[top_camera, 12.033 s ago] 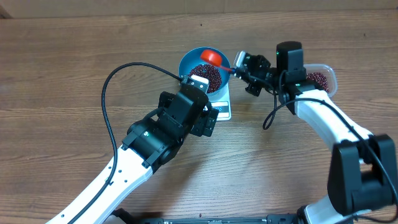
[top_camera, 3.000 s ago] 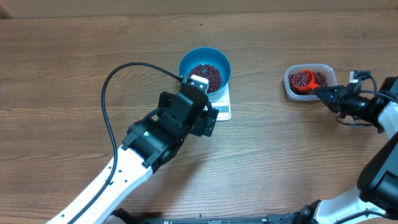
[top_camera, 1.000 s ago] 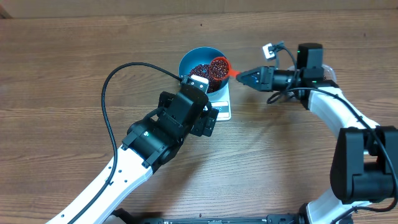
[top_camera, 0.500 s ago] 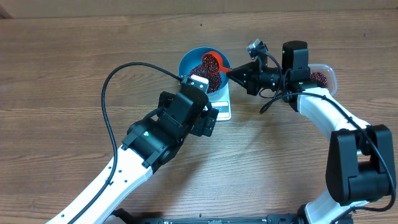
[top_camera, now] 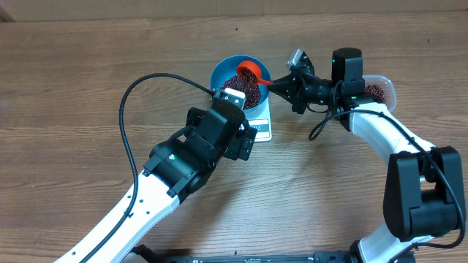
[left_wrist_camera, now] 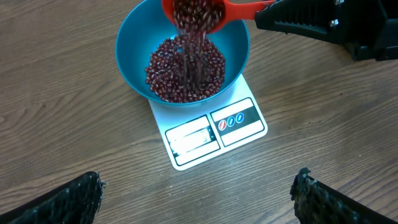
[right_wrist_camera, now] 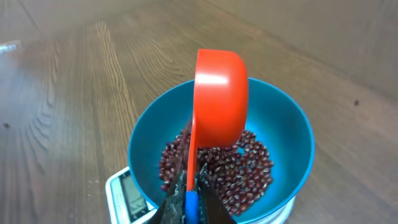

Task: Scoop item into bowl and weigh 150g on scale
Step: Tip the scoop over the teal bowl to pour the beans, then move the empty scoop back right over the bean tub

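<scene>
Your left arm (top_camera: 157,183) reaches up from the near edge, angled to the right with its wrist pointing down. Your left gripper (left_wrist_camera: 198,190) hangs with jaws spread wide, holding nothing. Your right arm (top_camera: 376,131) bends in from the right, forearm stretched leftward. Your right gripper (right_wrist_camera: 186,190) is clamped on the scoop (right_wrist_camera: 219,93) handle, with the wrist rolled over and the scoop tipped.

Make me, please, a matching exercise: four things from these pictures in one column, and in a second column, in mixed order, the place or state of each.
Things:
1. scoop
2. bowl
3. scale
4. tub

Places or states:
A. lies beneath the bowl
B. tipped, pouring beans
C. stands on the scale
D. apart from the others, half hidden

Pairs: 1-B, 2-C, 3-A, 4-D
</scene>
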Motion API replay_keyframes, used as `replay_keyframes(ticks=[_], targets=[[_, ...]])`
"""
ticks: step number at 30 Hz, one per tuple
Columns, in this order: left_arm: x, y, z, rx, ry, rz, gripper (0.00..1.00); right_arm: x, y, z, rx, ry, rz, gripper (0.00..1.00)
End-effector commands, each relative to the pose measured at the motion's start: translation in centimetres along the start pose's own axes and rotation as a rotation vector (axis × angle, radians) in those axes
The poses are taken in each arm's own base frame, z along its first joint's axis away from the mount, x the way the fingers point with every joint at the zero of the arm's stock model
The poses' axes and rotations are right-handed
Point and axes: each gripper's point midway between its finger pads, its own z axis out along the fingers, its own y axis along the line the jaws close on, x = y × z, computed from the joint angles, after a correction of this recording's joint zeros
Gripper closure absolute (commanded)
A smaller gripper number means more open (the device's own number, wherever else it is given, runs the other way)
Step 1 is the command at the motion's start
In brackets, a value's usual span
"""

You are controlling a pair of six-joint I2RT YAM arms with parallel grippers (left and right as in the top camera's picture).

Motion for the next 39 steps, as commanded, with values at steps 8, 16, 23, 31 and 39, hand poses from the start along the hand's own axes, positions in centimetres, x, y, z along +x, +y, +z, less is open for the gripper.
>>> replay_keyframes(ticks=[8,16,23,31,39], targets=[[-0.3,0.3,-0.4,-0.009,-0.017,-0.01,0.0,-1.7,-1.2,0.0,0.054,-0.047,-0.224,0.96],[-0.3,0.3,-0.4,-0.009,-0.017,-0.01,0.0,-2.0,-1.5,0.0,0.071,-0.048,-0.442,0.96],[-0.3,0.3,-0.4,-0.009,-0.017,-0.01,0.0,-1.9,-1.4,0.0,0.068,-0.045,-0.435,0.96],[-0.3,0.3,-0.4,-0.009,-0.017,-0.011,0.0,-3.1,-0.8,-0.7,0.062,-0.066,-0.442,0.96],[-0.3,0.3,-0.4,-0.009,-0.017,-0.01,0.0,-5.7,-2.1,-6.0,0.25,-0.008,-0.223,0.96]])
